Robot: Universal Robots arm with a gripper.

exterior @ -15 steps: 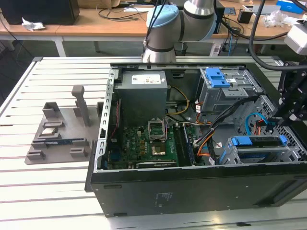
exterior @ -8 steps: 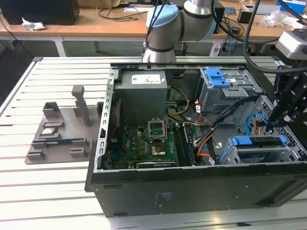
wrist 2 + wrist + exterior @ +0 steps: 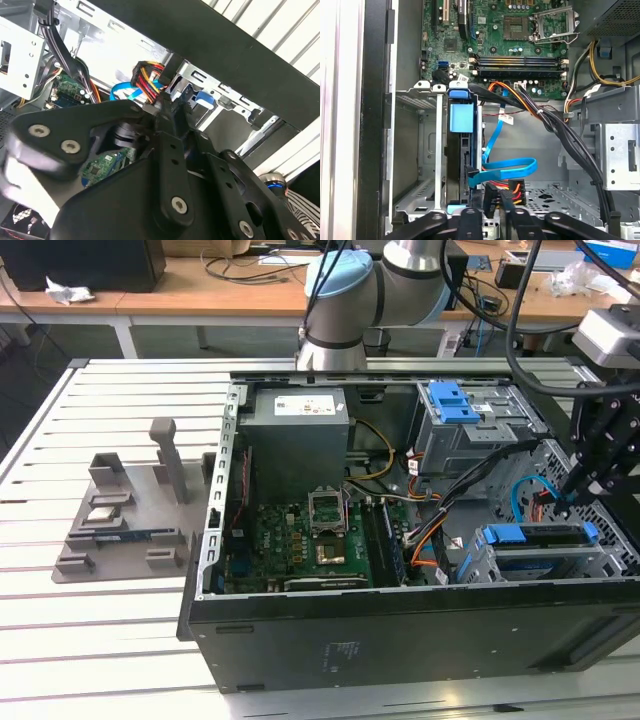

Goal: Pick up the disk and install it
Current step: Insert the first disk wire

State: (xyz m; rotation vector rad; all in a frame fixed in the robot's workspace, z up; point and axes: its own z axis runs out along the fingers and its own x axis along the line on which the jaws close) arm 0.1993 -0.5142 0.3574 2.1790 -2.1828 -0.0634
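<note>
step: disk [image 3: 461, 150] seated edge-up in the lower drive bay [image 3: 415, 150] of the case | gripper [image 3: 590, 485]: just above its cabled end, grip can't be told | next: judged connector work, needs fine alignment

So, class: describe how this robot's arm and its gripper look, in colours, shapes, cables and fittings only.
In the exterior view the arm has rounded silver-grey joint housings with a pale blue cap. Black cables loop down toward its wrist, beside a light grey box-shaped camera. The gripper is matt black; in the second wrist view it shows flat bar-like links joined by silver screw heads.
</note>
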